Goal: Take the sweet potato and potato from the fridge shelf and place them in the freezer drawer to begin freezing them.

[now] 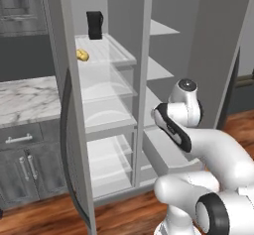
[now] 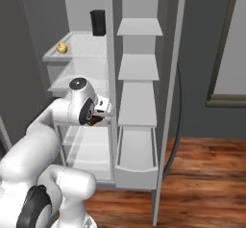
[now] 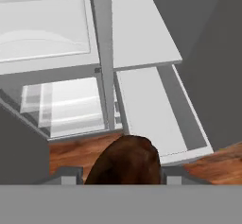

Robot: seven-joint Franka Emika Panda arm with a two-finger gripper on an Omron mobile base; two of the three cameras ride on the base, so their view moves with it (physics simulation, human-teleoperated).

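A dark brown sweet potato [image 3: 125, 164] sits between my gripper's [image 3: 124, 176] fingers, which are shut on it. In the right base view the gripper [image 2: 99, 115] hangs in front of the fridge's middle shelves, the sweet potato [image 2: 95, 121] peeking out under the hand. The yellow potato [image 1: 82, 55] [image 2: 61, 47] lies at the left end of the ribbed translucent fridge shelf [image 1: 111, 50] [image 2: 84, 49], high up. The light-grey freezer drawer [image 2: 137, 176] [image 1: 166, 154] [image 3: 160, 114] is pulled out low on the right, below and to the right of the gripper.
A black jug [image 1: 94, 25] [image 2: 97, 22] stands at the back of the fridge shelf. Open doors flank the cabinet, left [image 1: 67, 130] and right [image 2: 170, 102]. Clear bins [image 3: 66, 105] sit low on the left. A marble counter [image 1: 25, 97] lies further left.
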